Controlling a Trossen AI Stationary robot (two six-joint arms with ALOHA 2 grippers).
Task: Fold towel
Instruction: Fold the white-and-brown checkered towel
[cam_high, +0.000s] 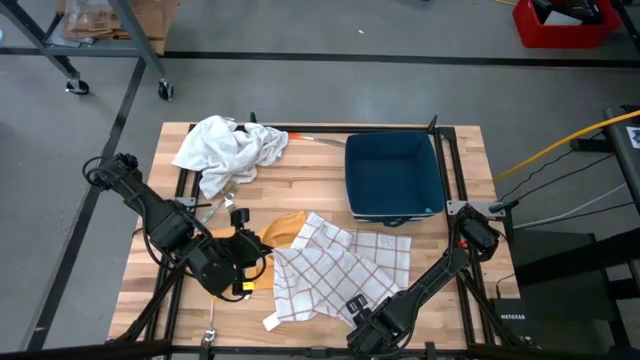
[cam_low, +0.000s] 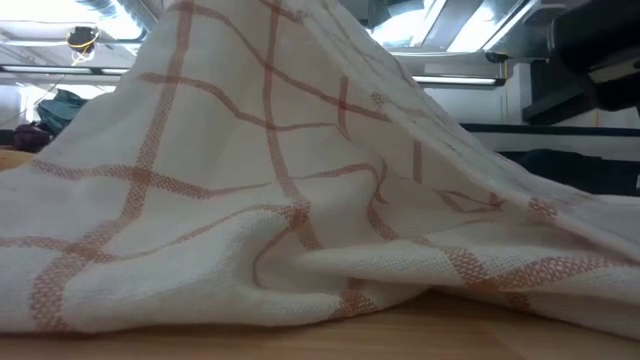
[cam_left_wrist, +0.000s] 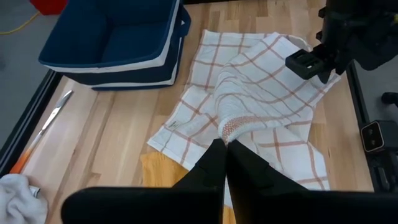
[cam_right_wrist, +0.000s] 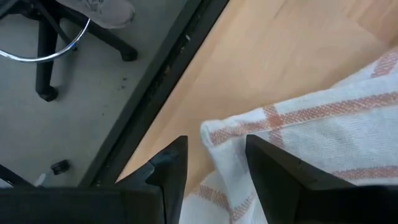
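Observation:
The white towel with orange-red checks (cam_high: 340, 265) lies rumpled on the wooden table between both arms. In the low view the towel (cam_low: 300, 190) rises like a tent, with its lower folds on the wood. My left gripper (cam_high: 262, 250) is at the towel's left edge, shut on it (cam_left_wrist: 225, 148). My right gripper (cam_high: 365, 308) is at the towel's near side. It is open (cam_right_wrist: 214, 163), with a hemmed edge of the towel (cam_right_wrist: 249, 130) lying in the gap between its fingers. My left gripper pinches a bunched ridge of the towel (cam_left_wrist: 231, 127) between its two shut fingers, coming at it from the table's left side and slanting down. Several gathered layers run into the fingertips. The rest of the towel spreads out on the table beyond.
A blue bin (cam_high: 393, 175) stands at the far right of the table. A crumpled white cloth (cam_high: 228, 150) lies at the far left, with an orange-handled tool (cam_high: 300, 135) beside it. An orange cloth (cam_high: 283, 228) pokes out under the towel's left side. Black rails edge the table.

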